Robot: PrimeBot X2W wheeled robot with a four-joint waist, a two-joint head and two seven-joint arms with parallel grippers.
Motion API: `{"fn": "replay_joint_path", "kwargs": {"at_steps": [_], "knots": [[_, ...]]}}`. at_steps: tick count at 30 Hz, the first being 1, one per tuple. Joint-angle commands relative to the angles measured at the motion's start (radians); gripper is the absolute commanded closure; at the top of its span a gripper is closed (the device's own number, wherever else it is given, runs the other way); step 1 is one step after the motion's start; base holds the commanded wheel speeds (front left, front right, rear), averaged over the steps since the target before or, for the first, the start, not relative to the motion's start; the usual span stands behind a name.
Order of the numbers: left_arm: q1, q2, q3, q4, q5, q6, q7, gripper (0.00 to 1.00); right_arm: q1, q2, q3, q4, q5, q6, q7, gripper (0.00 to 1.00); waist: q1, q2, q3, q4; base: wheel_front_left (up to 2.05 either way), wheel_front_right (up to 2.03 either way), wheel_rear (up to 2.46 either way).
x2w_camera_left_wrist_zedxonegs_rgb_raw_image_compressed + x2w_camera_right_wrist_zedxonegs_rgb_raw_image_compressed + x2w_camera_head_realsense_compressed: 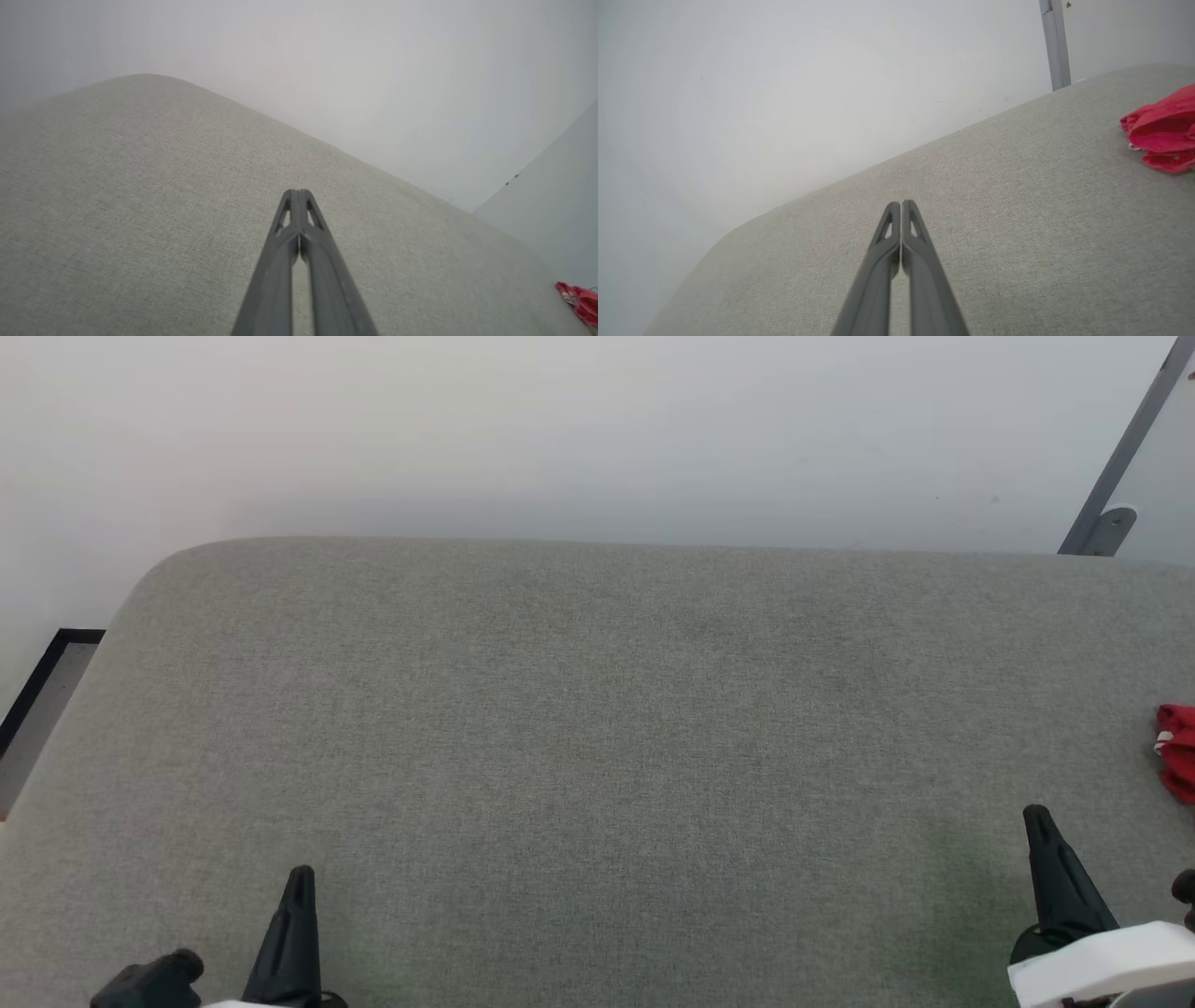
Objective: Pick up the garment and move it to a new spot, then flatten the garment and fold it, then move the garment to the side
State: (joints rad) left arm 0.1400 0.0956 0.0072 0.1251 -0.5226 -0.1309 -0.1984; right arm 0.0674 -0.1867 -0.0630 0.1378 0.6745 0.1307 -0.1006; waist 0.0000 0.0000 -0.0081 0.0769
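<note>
The bunched red garment (pixel 1178 751) lay at the right edge of the grey cushion (pixel 597 709), right of and slightly beyond the right gripper (pixel 1038 816), well apart from the left gripper (pixel 301 877); both had fingers pressed together, empty.

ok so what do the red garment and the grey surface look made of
The garment: soft red cloth, matte, perhaps fleecy, bunched in loose folds. The grey surface: woven upholstery-like fabric, matte, with fine weave grain and rounded, probably padded edges.
</note>
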Motion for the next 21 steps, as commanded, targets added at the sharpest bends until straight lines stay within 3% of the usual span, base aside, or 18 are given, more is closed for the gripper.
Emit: {"fn": "replay_joint_path", "kwargs": {"at_steps": [1,21], "knots": [[-0.034,0.007,0.007,-0.006,-0.053,0.001,0.009,1.0,-0.035,0.0,-0.005,-0.008,0.041,0.0,0.008,1.0,0.0,0.0,0.0,-0.001,0.0,0.0,0.0],[-0.095,0.005,0.018,0.028,-0.349,0.0,0.078,1.0,-0.076,0.037,-0.019,0.022,0.285,0.0,0.065,1.0,0.0,0.0,0.002,-0.015,0.0,0.0,0.0]]}}
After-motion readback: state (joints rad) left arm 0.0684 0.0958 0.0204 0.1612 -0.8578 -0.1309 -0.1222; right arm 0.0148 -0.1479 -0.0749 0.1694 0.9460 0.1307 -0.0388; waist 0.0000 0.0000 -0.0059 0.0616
